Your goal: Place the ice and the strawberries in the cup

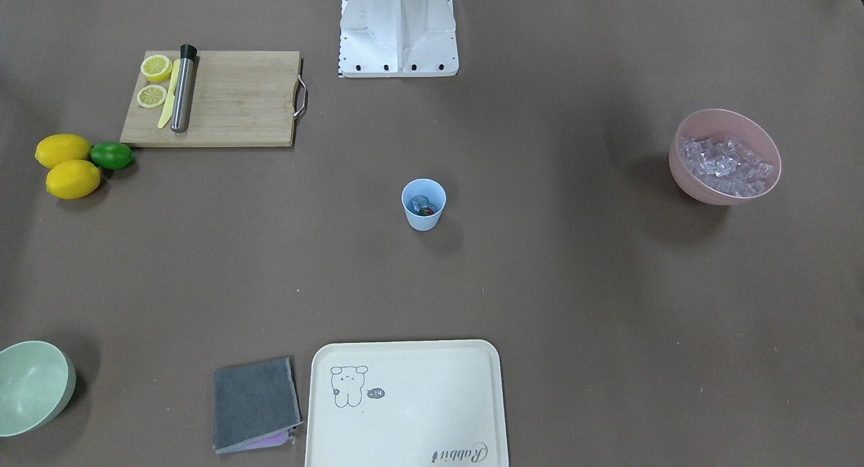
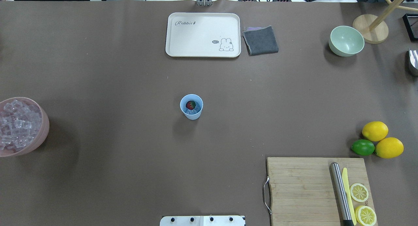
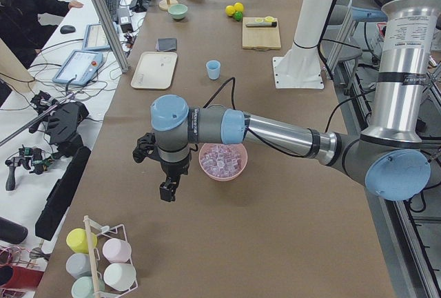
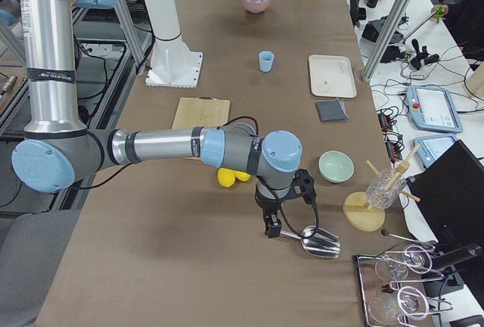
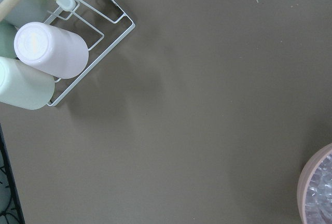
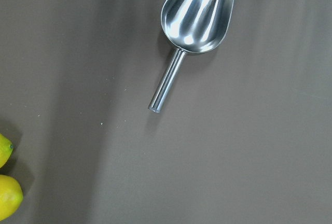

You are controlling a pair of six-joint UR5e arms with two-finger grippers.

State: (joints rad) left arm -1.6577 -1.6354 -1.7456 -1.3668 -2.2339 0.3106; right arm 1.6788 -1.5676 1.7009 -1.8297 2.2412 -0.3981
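At the table's (image 3: 275, 243) left end, the left gripper (image 3: 167, 189) is held pointing straight down, clear of the surface and just beside the bowl (image 3: 222, 162). Its arm is stretched out low and nearly level from the base. Whether its fingers are apart or together cannot be told. The bowl is heaped with ice (image 2: 16, 124). At mid-table, well apart from the bowl, the cup (image 2: 192, 116) is stood upright, its long axis vertical and its mouth turned upward. Inside it the strawberry (image 2: 190, 105) is seen together with ice cubes; which way its leafy top points cannot be made out. Further right, two lemons (image 2: 375, 131) and a lime (image 2: 362, 147) are grouped near the board (image 2: 303, 186). Beyond them, the right gripper (image 4: 272, 230) is likewise pointed down, close to the handle end of a scoop (image 4: 321, 244) laid flat on the table. Its arm is extended low, and its state cannot be told either.
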